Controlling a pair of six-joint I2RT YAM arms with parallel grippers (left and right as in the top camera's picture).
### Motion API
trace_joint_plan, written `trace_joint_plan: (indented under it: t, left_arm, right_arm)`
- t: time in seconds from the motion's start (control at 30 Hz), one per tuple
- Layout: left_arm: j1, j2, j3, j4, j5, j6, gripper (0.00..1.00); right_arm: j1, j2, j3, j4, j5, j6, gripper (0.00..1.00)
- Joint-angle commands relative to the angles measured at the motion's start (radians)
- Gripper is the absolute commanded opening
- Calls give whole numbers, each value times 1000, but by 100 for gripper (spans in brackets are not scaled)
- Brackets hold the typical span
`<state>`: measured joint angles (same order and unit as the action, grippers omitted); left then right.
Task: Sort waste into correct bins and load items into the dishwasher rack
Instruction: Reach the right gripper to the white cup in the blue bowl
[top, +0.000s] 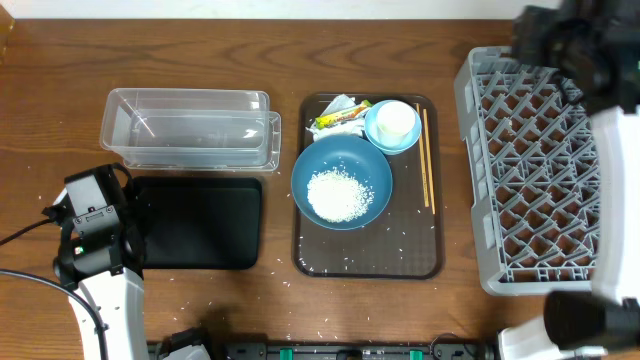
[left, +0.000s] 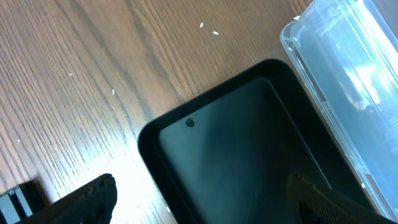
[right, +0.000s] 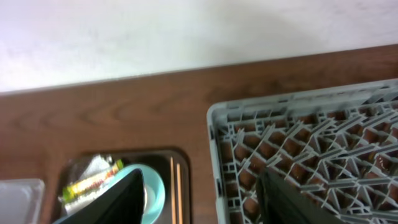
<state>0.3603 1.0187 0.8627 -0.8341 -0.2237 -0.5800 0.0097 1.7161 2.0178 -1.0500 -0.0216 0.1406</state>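
Note:
On the brown serving tray sit a large dark-blue bowl holding white rice, a small light-blue bowl with a white cup in it, a yellow-green wrapper, a white tissue and chopsticks. The clear tub stands above the black tray. The grey dishwasher rack is at the right. My left gripper is open over the black tray's edge. My right gripper is open, high between the light-blue bowl and the rack.
Loose rice grains are scattered on the brown tray and on the wooden table near its front edge. The clear tub lies right beside the black tray. The chopsticks and wrapper show in the right wrist view.

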Motion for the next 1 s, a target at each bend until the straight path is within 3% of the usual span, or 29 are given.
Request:
trace_joint_plan:
  t: [0.0,0.2,0.3,0.53,0.63,0.7,0.73,0.97]
  left_arm:
    - [6,-5,16,-3,-10,-9,89]
    - [6,-5,16,-3,-10,-9,90]
    - [6,-5,16,-3,-10,-9,89]
    - [6,-5,16,-3,-10,-9,89]
    - [6,-5,16,-3,-10,-9,90]
    - [6,-5,16,-3,-10,-9,90]
    - [6,-5,16,-3,-9,-9,90]
    - [6,-5,16,-3,-10,-9,89]
  right_arm:
    - [68,159,130,-131,77,-85,64]
    - [154,417,411,-436,53,-142,78]
    - [195,462,422,-422,-41,-183,98]
    - [291,518,413,-289,-89,-165,99]
    - [325,560,412,-266,-62,-134,91]
    - [339,587,412,-269,-32,-100,69]
    - [344,599,412,-276,-18,-79,64]
    - [363,677,411,-357,-5,1,47]
